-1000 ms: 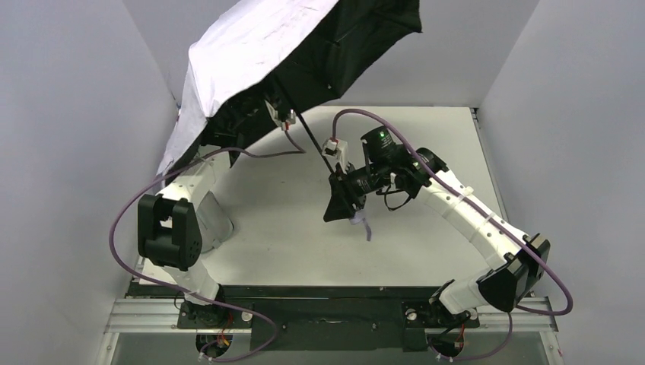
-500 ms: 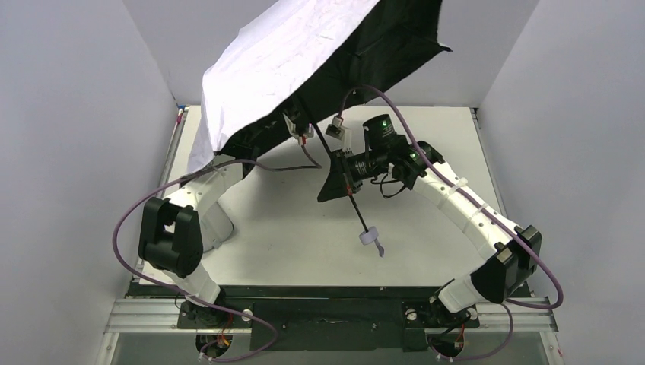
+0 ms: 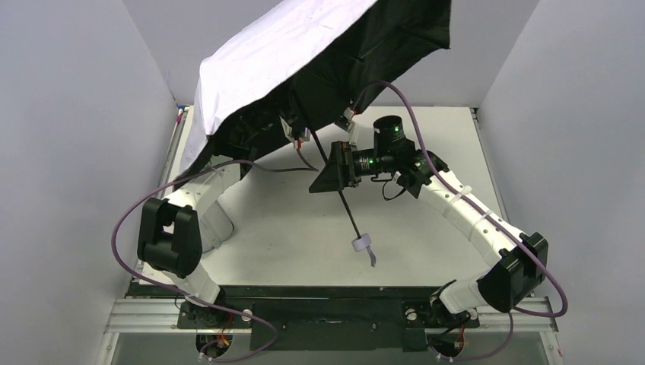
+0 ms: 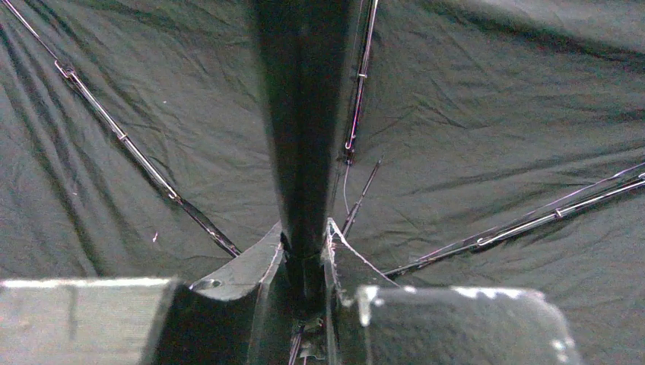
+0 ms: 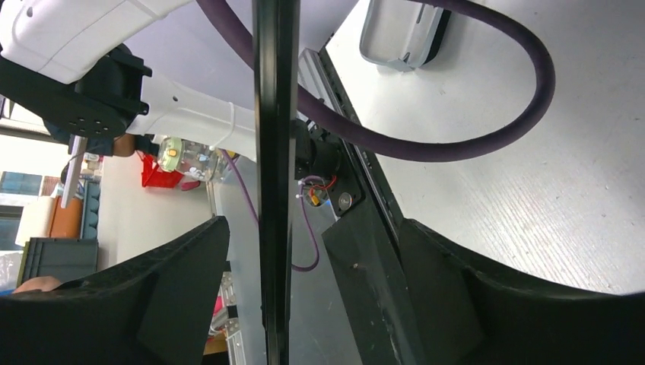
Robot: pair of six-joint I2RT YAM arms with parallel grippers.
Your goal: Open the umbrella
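Grey-walled bay, white desk (image 3: pixel 289 228). Over far-left desk, umbrella (image 3: pixel 281 53) canopy spread; I judge opening nearly done, lock unconfirmed. My left claw (image 4: pixel 304 258) clamped on shaft (image 4: pixel 304 114) under canopy; right claw (image 5: pixel 274 228) apart around shaft, handle (image 3: pixel 360 243) dangling.

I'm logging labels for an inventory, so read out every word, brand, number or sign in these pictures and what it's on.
No text can be read in any view.
The umbrella: only faint marks on the pale canopy, too faint to read as letters.
The background clutter in the right wrist view: too blurred to read.
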